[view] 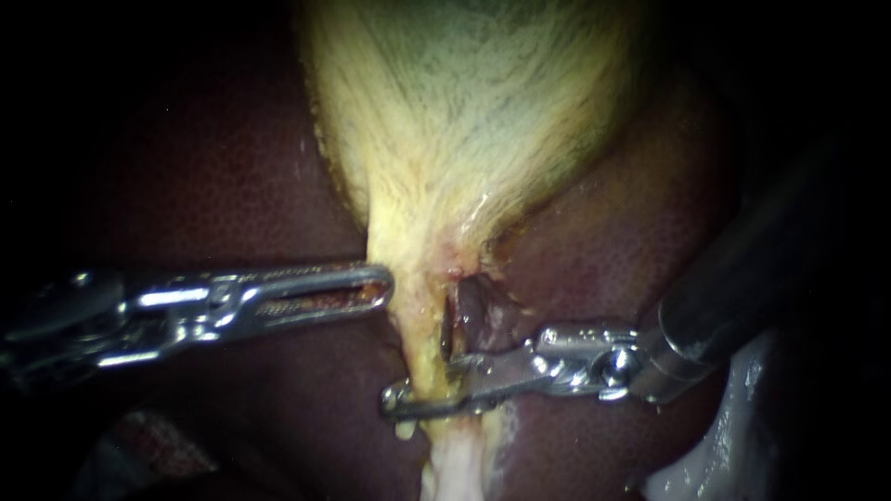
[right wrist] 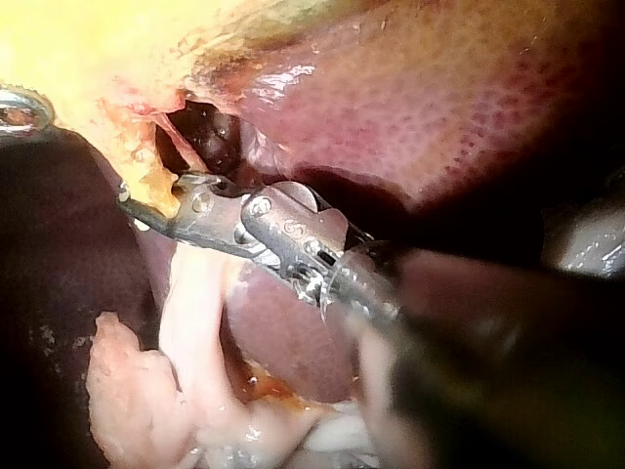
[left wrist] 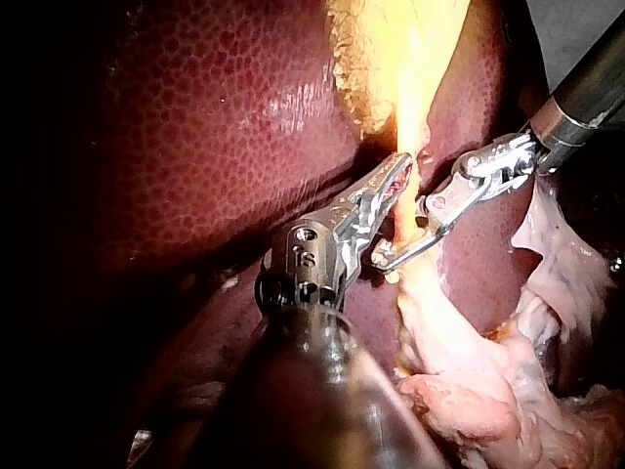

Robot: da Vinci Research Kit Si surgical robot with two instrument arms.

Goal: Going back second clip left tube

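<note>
Our right instrument's hand (view: 408,397) lies straight across the left tube (view: 425,348) in the endoscope view, a little way beyond the narrow end of the gallbladder (view: 464,111). It is closed narrowly on the tube from both sides, and its tip pokes out on the far side. The left instrument's hand (view: 376,286) sits nearer the gallbladder, its tip against the edge of the yellow neck. We cannot tell whether it grips anything. The tube's long axis runs from the gallbladder's narrow end directly away from it, over the dark liver (view: 232,186), and the right hand crosses it nearly square. We make out no clip apart from the metal of the hand.

From the left wrist view, the left instrument's hand (left wrist: 398,171) touches the yellow strand on the gallbladder side. Just beyond it the right instrument's hand (left wrist: 386,256) holds the tube (left wrist: 403,210), which goes on pale and thicker away from the gallbladder.

From the right wrist view, the right instrument's hand (right wrist: 132,207) clamps the strand close under the gallbladder's yellow neck. The tube (right wrist: 190,293) trails off past it.

We judge the retreat not yet made. With the hand on the tube, what is left is to release it and draw back along the shaft, clear of the tube.
</note>
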